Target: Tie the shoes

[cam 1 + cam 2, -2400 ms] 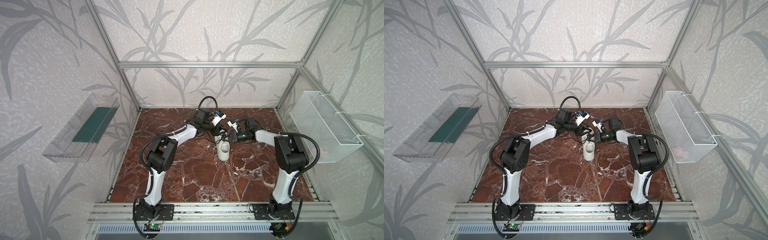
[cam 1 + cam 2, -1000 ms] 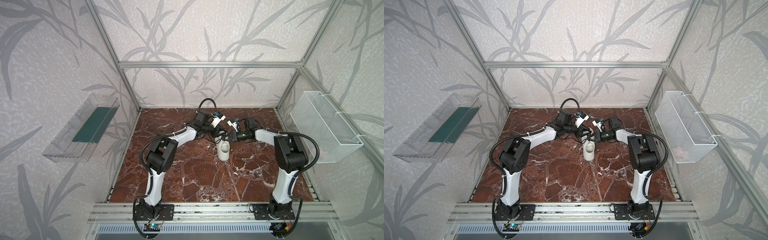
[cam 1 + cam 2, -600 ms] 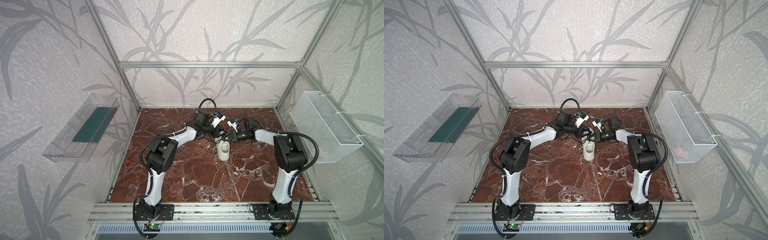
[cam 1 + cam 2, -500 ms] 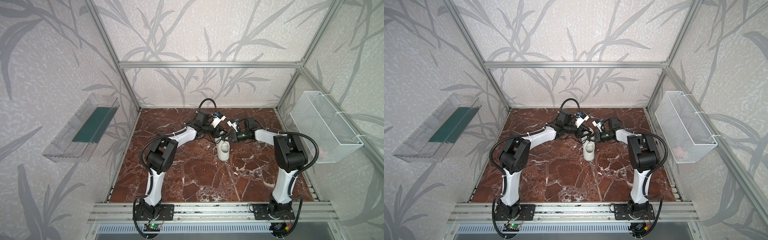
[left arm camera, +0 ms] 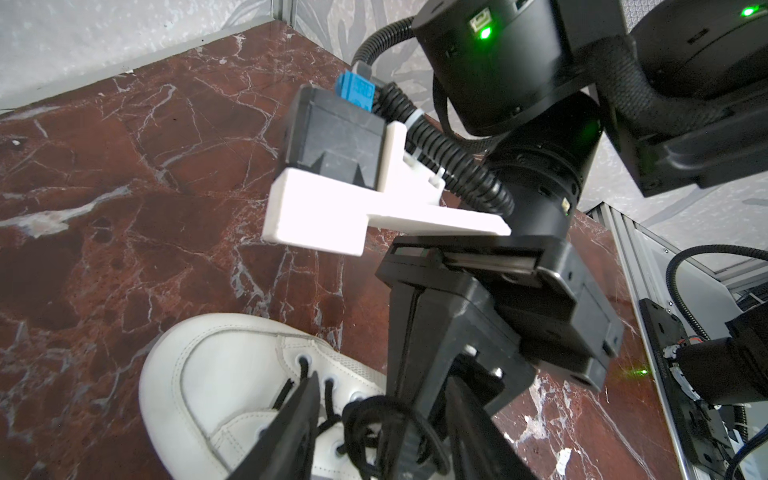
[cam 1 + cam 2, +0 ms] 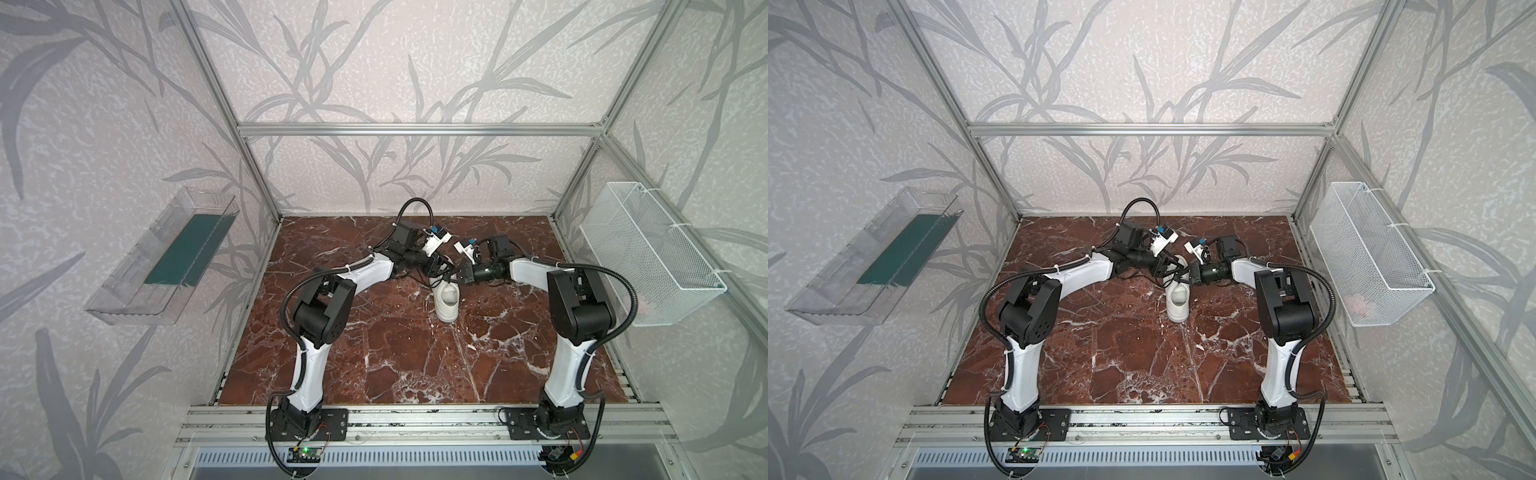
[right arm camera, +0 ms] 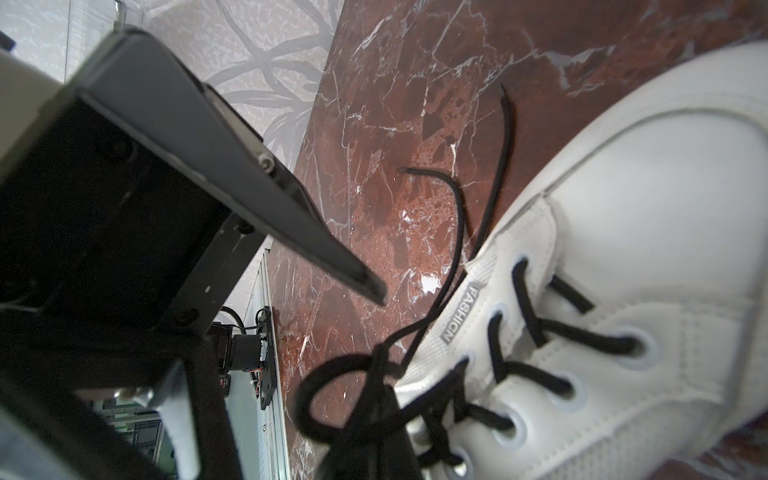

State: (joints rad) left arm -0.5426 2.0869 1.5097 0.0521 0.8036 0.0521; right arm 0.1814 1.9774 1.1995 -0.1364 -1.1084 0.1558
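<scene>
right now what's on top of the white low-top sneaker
Thin black laces cross the sneaker's eyelets, looping into the shut right gripper between the open left gripper's fingers; the grippers partly cover its front.

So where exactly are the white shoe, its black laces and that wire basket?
white shoe (image 6: 447,307): in a top view, on the toe end.
black laces (image 7: 528,303): right wrist view, on a strand crossing between eyelets.
wire basket (image 6: 623,249): in a top view, on its mesh side wall.

Bright even light, blurred wrist foregrounds
</scene>
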